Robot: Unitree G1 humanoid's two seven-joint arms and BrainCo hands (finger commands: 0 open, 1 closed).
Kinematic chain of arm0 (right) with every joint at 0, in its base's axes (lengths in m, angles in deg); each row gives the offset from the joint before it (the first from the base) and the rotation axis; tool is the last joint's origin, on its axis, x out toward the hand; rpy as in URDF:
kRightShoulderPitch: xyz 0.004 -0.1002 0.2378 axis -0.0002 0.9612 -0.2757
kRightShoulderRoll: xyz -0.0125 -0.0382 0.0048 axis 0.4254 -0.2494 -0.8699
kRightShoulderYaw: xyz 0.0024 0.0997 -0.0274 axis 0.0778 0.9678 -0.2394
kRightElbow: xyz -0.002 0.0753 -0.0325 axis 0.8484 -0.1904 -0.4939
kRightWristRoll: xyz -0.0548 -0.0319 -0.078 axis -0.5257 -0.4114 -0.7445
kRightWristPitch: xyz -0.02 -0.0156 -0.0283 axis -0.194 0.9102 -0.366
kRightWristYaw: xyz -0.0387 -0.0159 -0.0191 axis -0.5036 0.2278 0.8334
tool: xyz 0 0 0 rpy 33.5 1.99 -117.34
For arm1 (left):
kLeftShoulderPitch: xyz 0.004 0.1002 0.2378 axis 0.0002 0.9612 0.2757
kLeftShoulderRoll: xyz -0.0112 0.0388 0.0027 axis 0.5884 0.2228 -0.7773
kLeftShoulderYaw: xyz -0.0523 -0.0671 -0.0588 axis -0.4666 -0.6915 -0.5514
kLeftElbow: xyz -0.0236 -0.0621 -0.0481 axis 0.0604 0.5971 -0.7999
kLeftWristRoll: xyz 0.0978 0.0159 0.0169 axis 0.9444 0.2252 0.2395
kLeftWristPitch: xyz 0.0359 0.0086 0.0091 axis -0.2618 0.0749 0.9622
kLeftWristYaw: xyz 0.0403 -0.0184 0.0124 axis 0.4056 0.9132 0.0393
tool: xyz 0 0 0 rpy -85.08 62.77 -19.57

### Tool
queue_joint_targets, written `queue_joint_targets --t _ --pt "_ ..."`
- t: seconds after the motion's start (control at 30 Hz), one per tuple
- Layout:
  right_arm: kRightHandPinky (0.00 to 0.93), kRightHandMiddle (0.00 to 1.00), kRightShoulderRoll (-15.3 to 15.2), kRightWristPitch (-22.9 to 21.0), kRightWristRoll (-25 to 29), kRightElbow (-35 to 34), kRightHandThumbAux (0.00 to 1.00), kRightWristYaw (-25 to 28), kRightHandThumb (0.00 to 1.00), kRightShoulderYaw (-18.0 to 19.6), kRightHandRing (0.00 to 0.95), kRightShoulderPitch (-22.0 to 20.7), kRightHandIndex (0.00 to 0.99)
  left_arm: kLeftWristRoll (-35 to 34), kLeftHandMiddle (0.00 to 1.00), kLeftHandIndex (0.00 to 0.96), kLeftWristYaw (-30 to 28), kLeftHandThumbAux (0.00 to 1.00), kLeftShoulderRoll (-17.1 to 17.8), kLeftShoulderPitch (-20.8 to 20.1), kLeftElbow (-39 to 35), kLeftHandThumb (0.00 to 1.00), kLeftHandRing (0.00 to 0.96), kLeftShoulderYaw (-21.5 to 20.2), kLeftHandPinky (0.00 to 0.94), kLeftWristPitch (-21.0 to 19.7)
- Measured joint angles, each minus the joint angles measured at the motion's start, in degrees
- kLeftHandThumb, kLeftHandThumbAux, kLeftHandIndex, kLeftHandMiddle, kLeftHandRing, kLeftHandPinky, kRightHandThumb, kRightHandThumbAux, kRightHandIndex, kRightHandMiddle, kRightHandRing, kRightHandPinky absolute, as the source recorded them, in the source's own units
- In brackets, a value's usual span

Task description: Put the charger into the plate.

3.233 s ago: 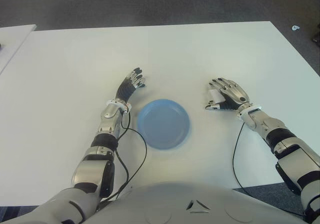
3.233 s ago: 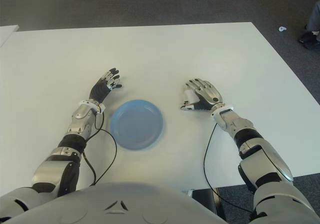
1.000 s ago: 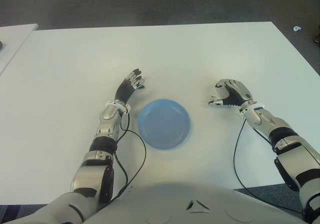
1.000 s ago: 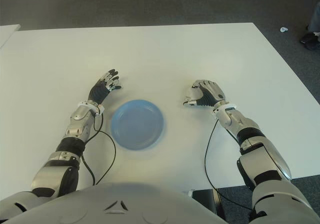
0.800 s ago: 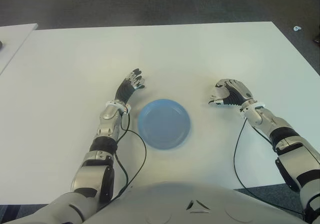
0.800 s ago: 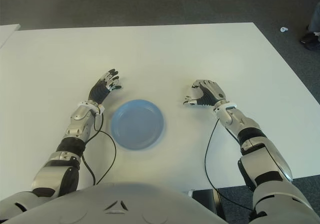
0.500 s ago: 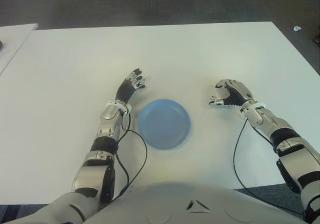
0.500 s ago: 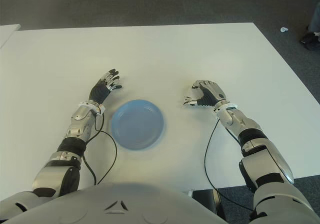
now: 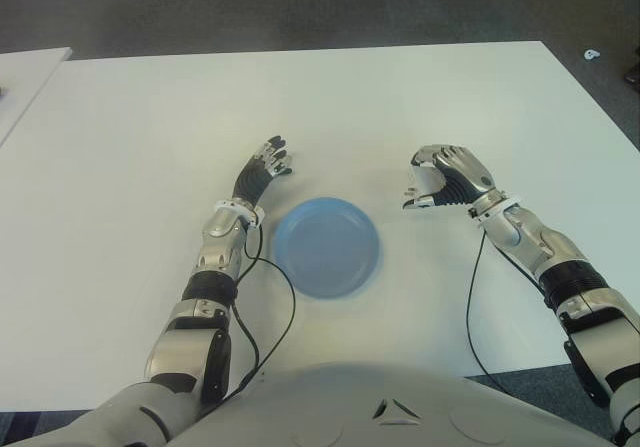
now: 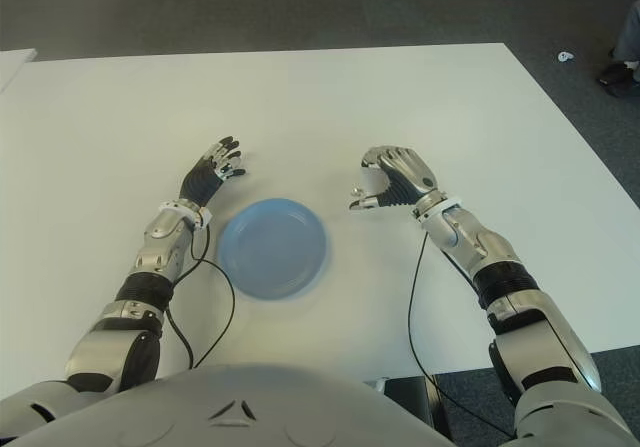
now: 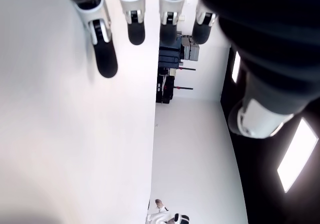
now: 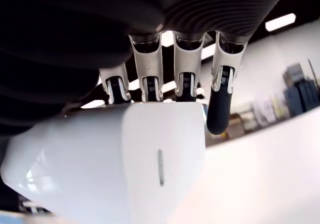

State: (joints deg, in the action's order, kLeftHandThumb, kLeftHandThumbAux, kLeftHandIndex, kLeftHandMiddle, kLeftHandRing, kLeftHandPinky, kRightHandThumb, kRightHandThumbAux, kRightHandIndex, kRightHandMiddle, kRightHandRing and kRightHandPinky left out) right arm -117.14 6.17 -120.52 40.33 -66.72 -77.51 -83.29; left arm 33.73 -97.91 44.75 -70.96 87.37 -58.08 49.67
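My right hand (image 9: 440,179) is curled around the white charger (image 12: 120,169), which fills its own wrist view between the fingers (image 12: 150,83) and the palm. In the eye views the hand hovers above the white table (image 9: 400,97), a short way right of the blue plate (image 9: 326,247); only a white sliver of the charger (image 9: 426,181) peeks from under the fingers. The plate holds nothing. My left hand (image 9: 264,166) shows just left of and beyond the plate, fingers stretched out.
A black cable (image 9: 270,307) runs along my left forearm and another (image 9: 470,297) hangs by the right one. A second white surface (image 9: 25,77) stands at the far left. Dark carpet (image 9: 300,7) lies beyond the table's far edge.
My right hand closed its fingers on the charger, then in the last half second rose and shifted left toward the plate. The left hand stayed put.
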Motion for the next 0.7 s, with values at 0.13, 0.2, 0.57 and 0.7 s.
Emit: queue_joint_targets --t 0.13,0.2,0.57,0.7 --pt "0.88 0.897 1.31 -3.47 -0.92 -9.75 0.687 0.17 0.894 2.3 0.895 3.43 0.85 0.0 0.047 0.039 0.02 0.624 0.0 -0.13 0.47 0.086 0.046 -0.13 0.098 0.1" --pt "0.875 0.895 2.31 -5.3 -0.94 -14.52 0.673 0.99 0.925 2.96 0.892 5.32 0.853 0.0 0.048 0.036 0.12 0.627 0.0 -0.14 0.59 0.087 0.046 -0.27 0.096 0.31" --pt "0.878 0.886 11.66 -14.18 -4.85 -32.27 0.634 10.84 0.998 0.49 0.89 11.42 0.843 0.14 0.053 0.033 3.44 0.628 -0.14 -1.2 2.86 0.093 0.048 -0.63 0.091 0.98" --pt "0.882 0.895 13.68 -15.68 -6.61 -32.99 0.633 12.38 0.999 -0.35 0.892 11.49 0.848 0.13 0.046 0.028 3.48 0.633 -0.16 -1.45 3.15 0.104 0.042 -0.61 0.082 1.34"
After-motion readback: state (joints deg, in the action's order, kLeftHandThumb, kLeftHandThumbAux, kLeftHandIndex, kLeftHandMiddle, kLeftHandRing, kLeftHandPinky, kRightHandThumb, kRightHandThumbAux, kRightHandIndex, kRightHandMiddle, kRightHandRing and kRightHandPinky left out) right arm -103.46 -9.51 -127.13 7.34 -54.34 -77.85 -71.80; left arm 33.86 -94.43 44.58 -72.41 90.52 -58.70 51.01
